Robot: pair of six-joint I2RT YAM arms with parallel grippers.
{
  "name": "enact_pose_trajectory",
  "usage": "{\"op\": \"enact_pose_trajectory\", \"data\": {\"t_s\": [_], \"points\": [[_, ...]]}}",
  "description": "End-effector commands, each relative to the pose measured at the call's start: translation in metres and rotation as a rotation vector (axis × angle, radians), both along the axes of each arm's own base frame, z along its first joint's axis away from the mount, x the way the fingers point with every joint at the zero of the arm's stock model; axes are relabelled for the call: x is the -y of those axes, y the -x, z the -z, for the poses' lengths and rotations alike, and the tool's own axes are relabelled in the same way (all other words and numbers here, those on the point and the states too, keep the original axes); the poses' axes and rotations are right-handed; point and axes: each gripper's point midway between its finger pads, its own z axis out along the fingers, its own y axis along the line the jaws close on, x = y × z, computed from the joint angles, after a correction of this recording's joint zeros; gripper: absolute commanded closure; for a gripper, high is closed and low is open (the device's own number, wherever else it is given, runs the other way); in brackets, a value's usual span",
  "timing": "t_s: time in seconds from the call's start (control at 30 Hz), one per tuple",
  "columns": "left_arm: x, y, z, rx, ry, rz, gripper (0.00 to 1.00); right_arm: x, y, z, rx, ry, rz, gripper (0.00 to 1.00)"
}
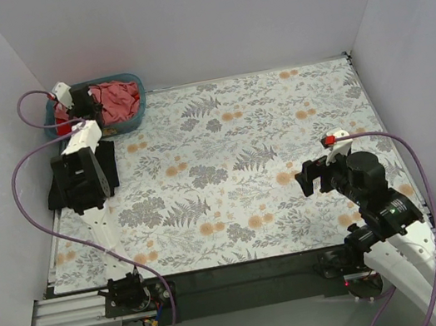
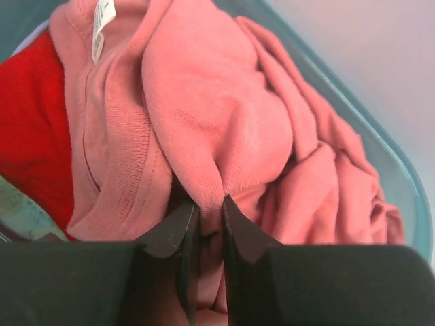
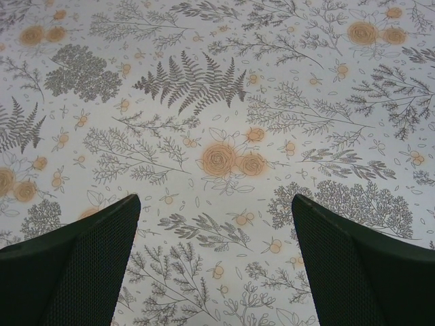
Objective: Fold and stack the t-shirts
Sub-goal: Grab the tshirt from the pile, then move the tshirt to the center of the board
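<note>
A salmon-pink t-shirt [image 1: 115, 99] lies bunched in a teal basket [image 1: 133, 81] at the table's far left corner. My left gripper [image 1: 89, 110] is down in the basket, shut on a fold of the pink t-shirt [image 2: 224, 122]; the cloth is pinched between its fingers [image 2: 178, 227]. A red t-shirt [image 2: 30, 129] lies under the pink one and also shows in the top view [image 1: 63, 116]. A black t-shirt [image 1: 108, 161] lies on the table by the left arm, partly hidden by it. My right gripper [image 1: 312, 178] is open and empty above the floral cover [image 3: 217, 159].
The floral table cover [image 1: 228, 170] spans the table between white walls. The teal basket's rim [image 2: 380, 136] runs close to the right of my left gripper. A purple cable [image 1: 22, 176] loops from the left arm.
</note>
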Motion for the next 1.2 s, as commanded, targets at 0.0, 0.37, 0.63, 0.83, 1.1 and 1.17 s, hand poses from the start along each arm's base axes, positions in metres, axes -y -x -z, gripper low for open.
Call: {"op": "enact_pose_trajectory", "data": {"t_s": [0.0, 0.37, 0.63, 0.83, 1.1, 1.17], "points": [[-0.001, -0.004, -0.113, 0.231, -0.051, 0.018, 0.92, -0.005, -0.005, -0.011, 0.04, -0.025, -0.015, 0.02], [0.057, 0.042, -0.304, 0.529, -0.166, 0.164, 1.0, -0.006, -0.003, -0.017, 0.068, -0.034, -0.024, 0.02], [0.087, 0.164, -0.395, 0.6, -0.381, 0.286, 1.0, -0.007, 0.002, -0.028, 0.112, -0.055, -0.04, 0.02], [0.105, 0.253, -0.403, 0.584, -0.49, 0.369, 1.0, -0.005, 0.004, -0.034, 0.135, -0.058, -0.042, 0.02], [0.201, 0.29, -0.316, 0.494, -0.221, 0.839, 0.99, -0.009, 0.007, -0.038, 0.15, -0.071, -0.066, 0.02], [0.239, 0.295, -0.279, 0.433, -0.12, 0.967, 0.99, -0.009, 0.007, -0.038, 0.15, -0.071, -0.067, 0.02]]}}
